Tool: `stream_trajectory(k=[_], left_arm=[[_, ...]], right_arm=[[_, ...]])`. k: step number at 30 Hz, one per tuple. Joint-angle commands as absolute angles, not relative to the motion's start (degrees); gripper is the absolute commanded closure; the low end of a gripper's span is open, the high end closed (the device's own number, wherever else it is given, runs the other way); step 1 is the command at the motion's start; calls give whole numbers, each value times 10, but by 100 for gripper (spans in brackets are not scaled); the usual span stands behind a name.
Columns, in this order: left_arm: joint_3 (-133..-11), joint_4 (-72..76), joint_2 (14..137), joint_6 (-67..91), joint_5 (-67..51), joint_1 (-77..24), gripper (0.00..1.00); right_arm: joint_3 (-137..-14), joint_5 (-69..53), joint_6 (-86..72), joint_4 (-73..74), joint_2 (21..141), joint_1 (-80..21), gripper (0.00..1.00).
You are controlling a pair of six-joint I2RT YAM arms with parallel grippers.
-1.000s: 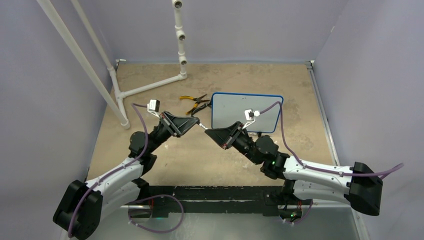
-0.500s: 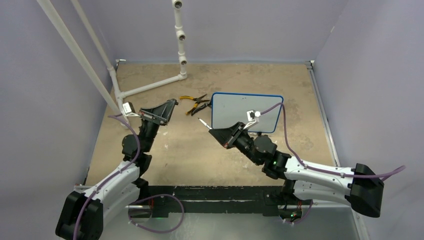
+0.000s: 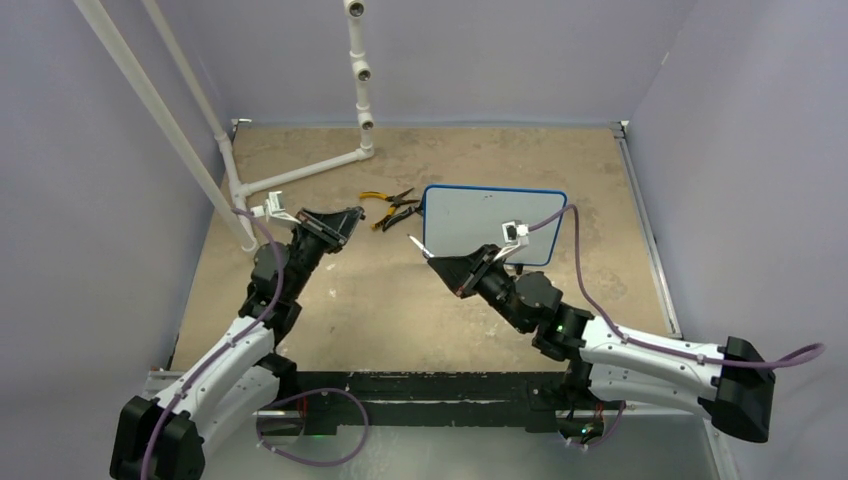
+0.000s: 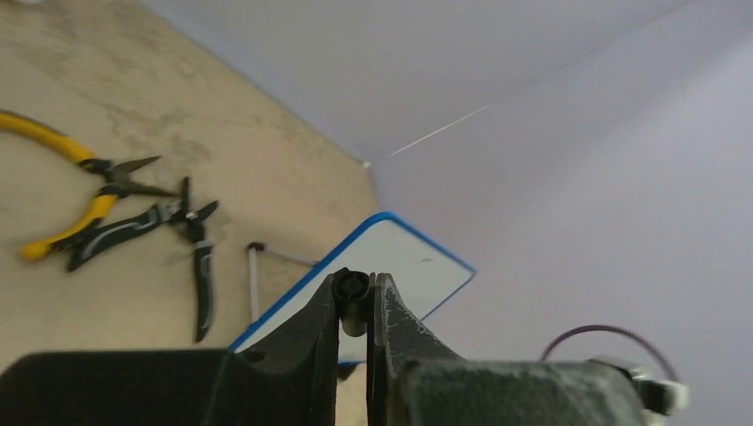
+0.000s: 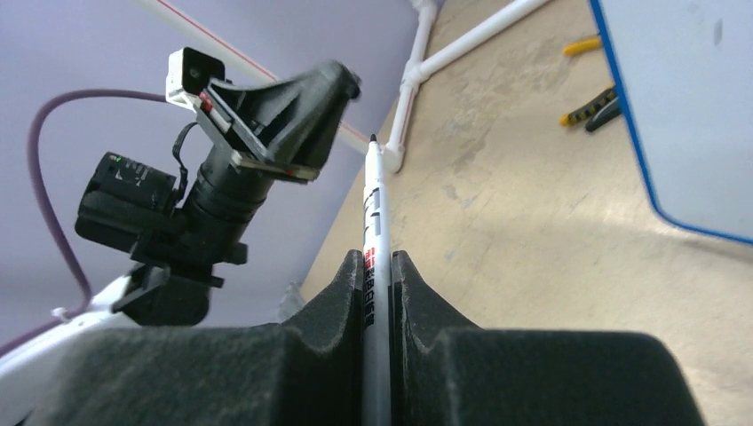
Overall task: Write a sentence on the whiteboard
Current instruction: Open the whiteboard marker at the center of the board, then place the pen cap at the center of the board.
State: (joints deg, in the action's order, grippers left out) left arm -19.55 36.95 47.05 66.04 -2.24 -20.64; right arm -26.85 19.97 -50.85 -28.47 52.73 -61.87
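One whiteboard (image 3: 470,215): blue-framed, white face, set on the counter (image 3: 380,310) right of centre toward the far wall, apart from both sets of jaws. One marker (image 5: 376,222): white barrel, dark nib bare, clamped along its barrel in the right jaws, tip pointing up and to the left, near the board's lower left corner without touching it. One cap (image 4: 352,293): small and dark, pinched between the left jaws, which stand nearly closed on it. Two arms: left arm (image 3: 235,350) reaching over the counter's left side, right arm (image 3: 640,350) reaching toward the board. Two pairs of pliers, lying close together just left of the board: yellow-handled pair (image 3: 374,196) and dark-handled pair (image 3: 400,212). One white pipe frame (image 3: 300,172), at the far left. Change since a second ago: the two sets of jaws then met nose to nose at mid-counter, the left ones on the marker's end. Now they are well apart, the left arm drawn back leftward with the cap, the right jaws and marker shifted slightly toward the board. Board and pliers unmoved.
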Motion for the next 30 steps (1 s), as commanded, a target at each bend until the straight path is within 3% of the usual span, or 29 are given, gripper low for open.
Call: stream_trajectory(k=[1,7,16,26,30], left_arm=[[-245,123,453,471,-27,-212,100],[-251,6,480,391,-6,-250,100],[-247,21,593,357,-41,-275,99],[-243,40,647,359,-51,-276,70],[-248,34,654,358,-43,-276,66]], right_arm=[[-306,252,-410,-221,481,-619,100],[-335,324,-331,-131,449,-619,100],[-290,359,-285,-153,398,-619,100],[-280,388,-255,-154,401,-619,100],[-274,393,-252,-158,398,-619,100]])
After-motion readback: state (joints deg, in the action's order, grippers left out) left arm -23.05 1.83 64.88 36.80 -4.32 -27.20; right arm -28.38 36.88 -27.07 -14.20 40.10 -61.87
